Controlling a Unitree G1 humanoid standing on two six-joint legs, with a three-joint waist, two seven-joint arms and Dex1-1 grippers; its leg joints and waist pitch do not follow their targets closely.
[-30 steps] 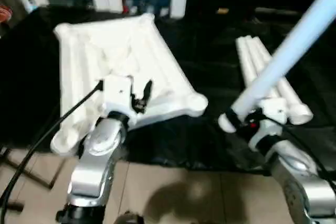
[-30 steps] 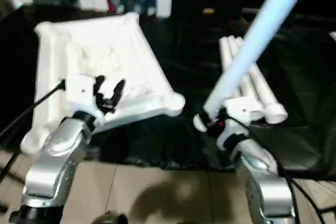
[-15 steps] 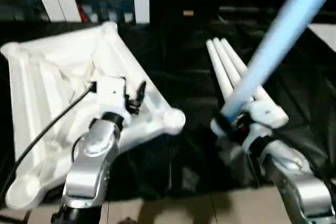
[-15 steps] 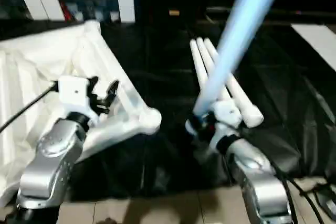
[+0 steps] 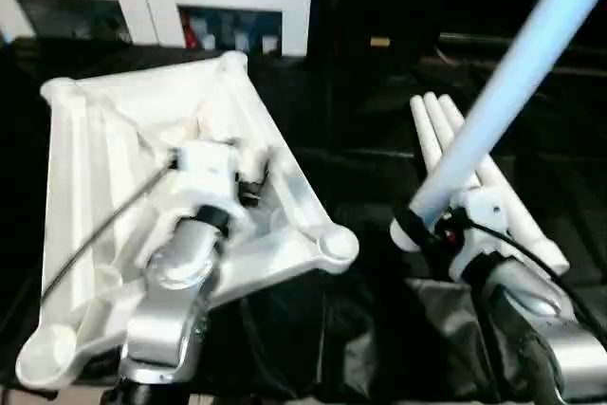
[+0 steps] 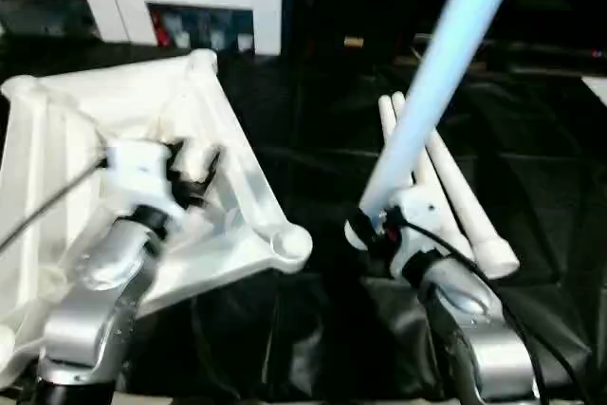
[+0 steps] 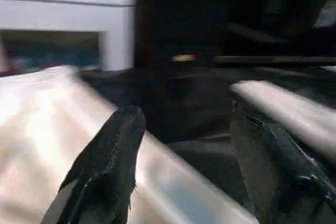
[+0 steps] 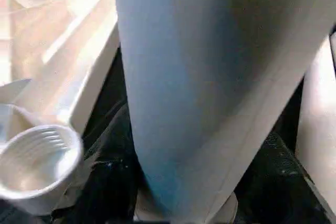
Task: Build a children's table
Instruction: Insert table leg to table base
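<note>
The table top [image 5: 180, 234] is lying upside down on the black-covered surface [image 5: 360, 149], ribbed underside up, with its nearest corner socket [image 5: 334, 246] facing the robot's right side. One leg [image 5: 512, 82] is being held up at a slant by the right gripper [image 5: 425, 227], which is clamped around its thick lower end; the leg's upper part is running out past the top right of the head view. The other three legs [image 5: 446, 139] are lying side by side on the black cover, just beyond the right gripper.

Against the pictures of a second ago, the whole scene is seen shifted, so most of the apparent motion is being put down to the camera. What is judged to have changed in earnest is the closeness of the held leg's base to the near socket: in the right wrist view the socket [image 8: 37, 161] is now showing just beside the leg [image 8: 210, 77], but not yet under it. The leg is therefore being counted as carried, not inserted.

The left gripper [image 7: 184, 145] is being held over the top's underside near its right edge, its fingers [image 7: 113, 150] apart and closed on nothing.

No leg is seated yet, so the task is judged to be at its first insertion, with the leg's end to be lined up over the socket.
</note>
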